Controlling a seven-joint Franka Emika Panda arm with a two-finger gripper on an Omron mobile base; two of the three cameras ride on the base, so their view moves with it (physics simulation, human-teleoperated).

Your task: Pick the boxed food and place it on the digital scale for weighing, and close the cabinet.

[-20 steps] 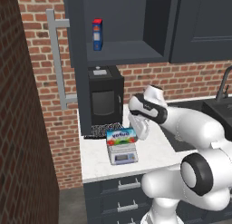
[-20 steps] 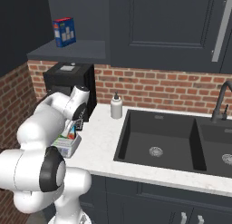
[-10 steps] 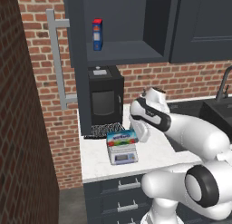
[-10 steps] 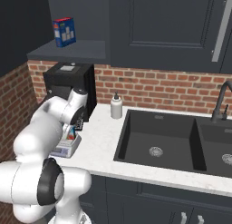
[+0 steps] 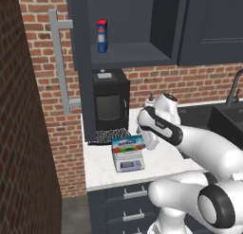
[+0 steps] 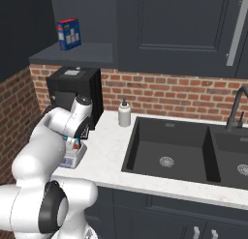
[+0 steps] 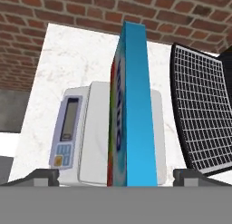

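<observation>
Since the earlier frame, the gripper (image 7: 116, 175) has drawn back slightly from the box (image 5: 128, 143), jaws spread. Box stands on the scale (image 5: 129, 162): light, stiff cardboard, best held across its broad faces. Cabinet (image 5: 85, 62) open.

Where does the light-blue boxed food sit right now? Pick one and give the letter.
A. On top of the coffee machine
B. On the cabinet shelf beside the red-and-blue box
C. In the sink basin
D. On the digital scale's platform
D: the light-blue boxed food stands on edge on the platform of the digital scale, on the counter in front of the coffee machine; the hand view shows it on the scale between the open claw tips.
</observation>
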